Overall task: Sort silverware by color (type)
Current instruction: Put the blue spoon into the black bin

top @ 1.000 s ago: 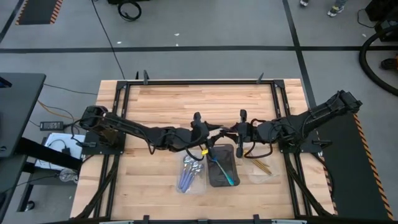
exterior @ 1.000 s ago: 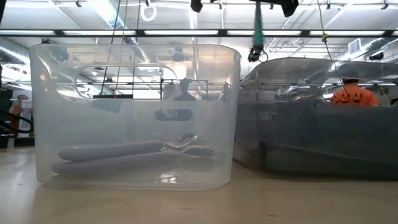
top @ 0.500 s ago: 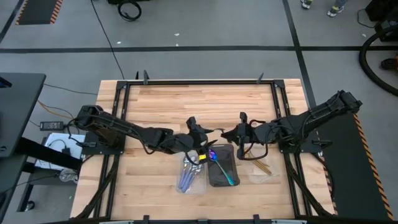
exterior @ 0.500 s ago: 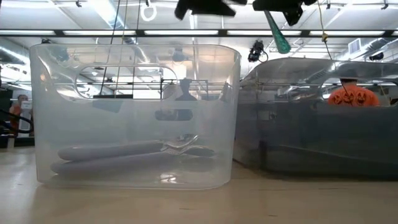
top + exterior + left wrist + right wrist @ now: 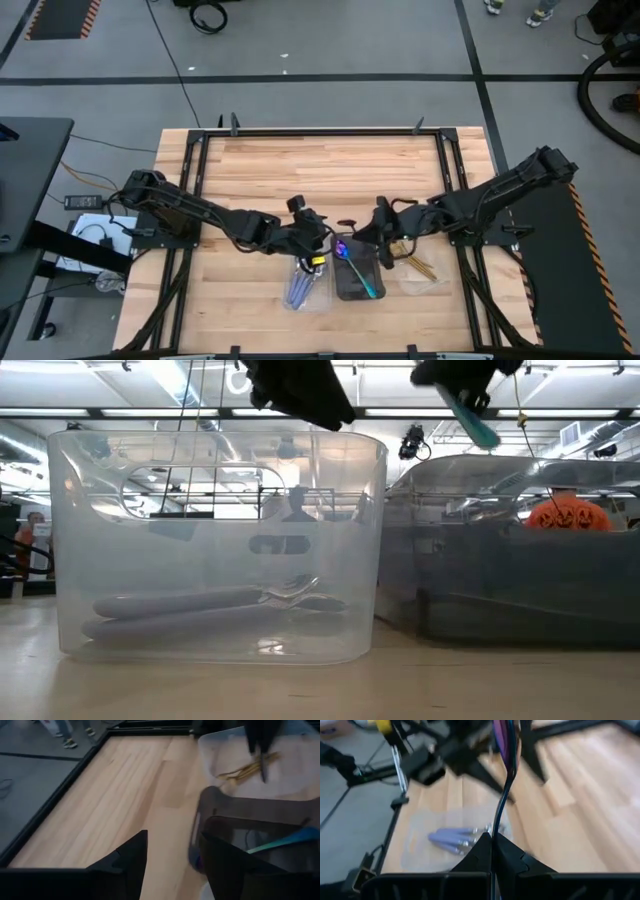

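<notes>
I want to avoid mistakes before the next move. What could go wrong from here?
1. The right hand is shut on the thin handle of a purple-blue spoon that hangs tilted. It could slip and land outside the dark tray, perhaps in the clear tray beside it.
2. The open left hand is close to the right hand above the trays, so the two might bump.

Grey concrete floor (image 5: pixel 330 40) with dark tape lines, pale wood table (image 5: pixel 320 165) in a black frame. Long ceiling lights (image 5: pixel 150 412) overhead. Orange-shirted person (image 5: pixel 567 512) way back.
</notes>
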`<move>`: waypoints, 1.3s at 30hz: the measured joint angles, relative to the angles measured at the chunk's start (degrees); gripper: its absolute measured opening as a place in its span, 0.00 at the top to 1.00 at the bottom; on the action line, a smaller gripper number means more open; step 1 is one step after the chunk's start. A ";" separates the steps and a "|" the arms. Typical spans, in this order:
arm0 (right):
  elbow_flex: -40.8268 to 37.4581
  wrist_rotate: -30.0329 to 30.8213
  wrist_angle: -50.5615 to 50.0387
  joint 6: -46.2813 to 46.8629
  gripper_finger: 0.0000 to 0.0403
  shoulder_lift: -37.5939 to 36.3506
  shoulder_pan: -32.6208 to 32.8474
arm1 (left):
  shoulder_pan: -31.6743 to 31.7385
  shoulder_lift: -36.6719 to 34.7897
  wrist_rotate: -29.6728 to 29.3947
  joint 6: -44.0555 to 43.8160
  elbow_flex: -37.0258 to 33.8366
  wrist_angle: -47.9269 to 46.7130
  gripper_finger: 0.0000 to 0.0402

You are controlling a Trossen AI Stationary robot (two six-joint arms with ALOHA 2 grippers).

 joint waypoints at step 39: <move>0.00 -5.98 -2.87 36.27 0.97 18.28 3.76 | 4.32 -3.45 2.24 17.16 -0.48 -24.64 0.55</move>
